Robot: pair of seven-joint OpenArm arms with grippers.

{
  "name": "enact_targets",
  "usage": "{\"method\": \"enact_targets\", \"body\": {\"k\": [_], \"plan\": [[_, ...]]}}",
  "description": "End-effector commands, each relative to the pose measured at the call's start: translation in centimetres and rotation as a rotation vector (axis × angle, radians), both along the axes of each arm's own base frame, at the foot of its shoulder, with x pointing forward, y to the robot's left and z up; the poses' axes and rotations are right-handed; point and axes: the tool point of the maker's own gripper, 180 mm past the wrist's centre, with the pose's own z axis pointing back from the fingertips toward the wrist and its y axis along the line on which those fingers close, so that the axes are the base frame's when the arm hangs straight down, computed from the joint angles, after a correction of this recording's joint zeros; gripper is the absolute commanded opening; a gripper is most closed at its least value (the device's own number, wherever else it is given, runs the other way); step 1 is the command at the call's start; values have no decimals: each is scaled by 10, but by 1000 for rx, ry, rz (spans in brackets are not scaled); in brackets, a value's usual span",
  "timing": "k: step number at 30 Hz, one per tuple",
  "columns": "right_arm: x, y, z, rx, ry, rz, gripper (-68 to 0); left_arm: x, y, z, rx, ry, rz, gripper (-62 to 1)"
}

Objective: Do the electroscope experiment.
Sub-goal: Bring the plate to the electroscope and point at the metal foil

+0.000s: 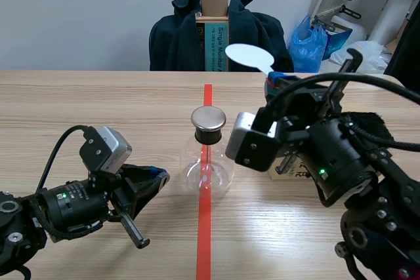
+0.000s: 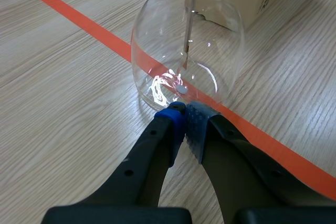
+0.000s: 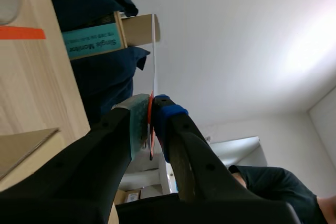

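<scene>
The electroscope (image 1: pixel 209 155), a clear glass flask with a round metal cap and a thin rod inside, stands on the red tape line at the table's middle. My left gripper (image 1: pixel 157 176) lies low just left of it, shut on nothing. In the left wrist view its pads (image 2: pixel 194 121) meet right before the flask's (image 2: pixel 186 51) base. My right gripper (image 1: pixel 275 83) is raised to the right of the flask, shut on the handle of a white oval paddle (image 1: pixel 249 57). The right wrist view shows the paddle (image 3: pixel 154 51) edge-on, rising from between the fingers of the right gripper (image 3: pixel 151 116).
A tan box (image 1: pixel 298 168) sits on the table under the right arm, close to the flask's right. Behind the far table edge stand a chair draped with a dark jacket (image 1: pixel 177 37), a cardboard box (image 1: pixel 214 24) and a blue bag (image 1: pixel 308 44).
</scene>
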Motion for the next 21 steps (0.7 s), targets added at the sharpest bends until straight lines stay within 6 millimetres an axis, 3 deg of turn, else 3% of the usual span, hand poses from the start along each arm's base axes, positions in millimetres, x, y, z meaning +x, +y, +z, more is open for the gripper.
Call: {"method": "enact_targets", "body": {"k": [1,9,21], "plan": [[3,-5,7,-17,-33,-3,-667,4,-4,13,-36,-31,5,-593],[-4,-12,-24,-81,33,-3,-667,4,-4,13,-36,-32,7,-593],[-9,-15,-33,-110,52,4,-667,4,-4,13,-37,-32,7,-593]]}}
